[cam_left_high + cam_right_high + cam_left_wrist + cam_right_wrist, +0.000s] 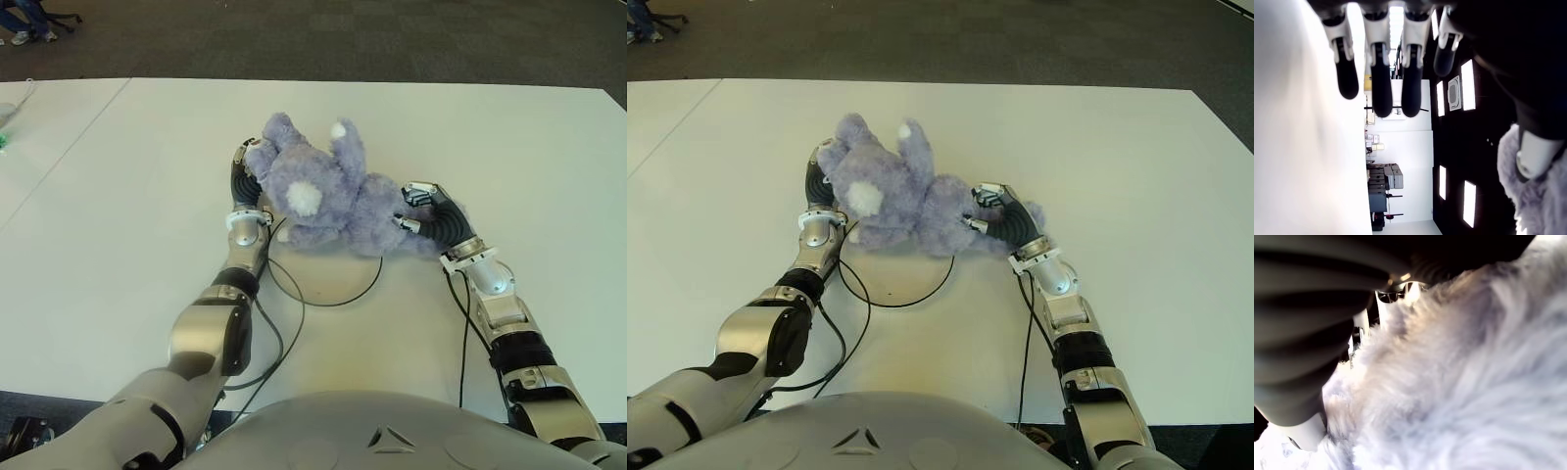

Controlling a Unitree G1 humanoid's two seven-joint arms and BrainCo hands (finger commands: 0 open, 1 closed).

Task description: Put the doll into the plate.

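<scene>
Cables (284,323) loop beside my left hand (245,186), its fingers straight, thumb against the fluffy lilac doll (328,191). My right hand (426,211) curls into it beside the plate (343,284).

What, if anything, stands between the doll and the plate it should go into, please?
Nothing visible does. The doll is between the left robot hand and the right robot hand, already overlapping the far rim of the plate; the plate's bare near part holds nothing.
</scene>
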